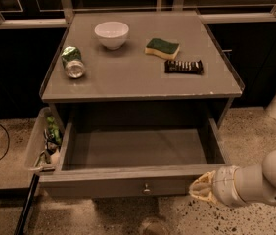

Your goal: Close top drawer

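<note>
Count: 1 table, 1 drawer with 1 knob, and 1 gripper, low right by the drawer's front right corner. On the table, 4 items: 1 bowl, 1 can, 1 sponge, 1 snack bar. 1 side bin left of the drawer; its contents are a dim jumble, maybe 2 or 3 things, can't count them reliably.
</note>
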Available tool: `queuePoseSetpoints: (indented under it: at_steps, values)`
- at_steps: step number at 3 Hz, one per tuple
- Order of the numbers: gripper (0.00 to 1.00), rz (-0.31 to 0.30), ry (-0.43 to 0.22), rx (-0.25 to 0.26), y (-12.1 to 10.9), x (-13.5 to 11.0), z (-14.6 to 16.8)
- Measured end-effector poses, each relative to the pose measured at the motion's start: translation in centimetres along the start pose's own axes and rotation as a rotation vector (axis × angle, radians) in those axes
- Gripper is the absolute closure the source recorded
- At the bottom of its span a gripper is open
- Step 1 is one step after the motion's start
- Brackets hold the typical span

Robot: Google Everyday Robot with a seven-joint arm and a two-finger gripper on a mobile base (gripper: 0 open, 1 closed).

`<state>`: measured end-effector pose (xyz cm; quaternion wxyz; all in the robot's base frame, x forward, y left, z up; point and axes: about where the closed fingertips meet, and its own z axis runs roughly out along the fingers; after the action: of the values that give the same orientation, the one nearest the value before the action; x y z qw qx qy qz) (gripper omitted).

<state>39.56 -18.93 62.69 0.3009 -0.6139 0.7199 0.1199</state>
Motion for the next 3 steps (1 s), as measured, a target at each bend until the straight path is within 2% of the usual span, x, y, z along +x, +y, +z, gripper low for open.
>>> queuePoseSetpoints:
  at_steps: [2, 3]
  values:
    - [0.35, 0.001, -0.002, -0.002, 0.0, 0.0, 0.1]
    - [0.13, -0.004, -0.048, 0.008, -1.1, -0.5, 0.6]
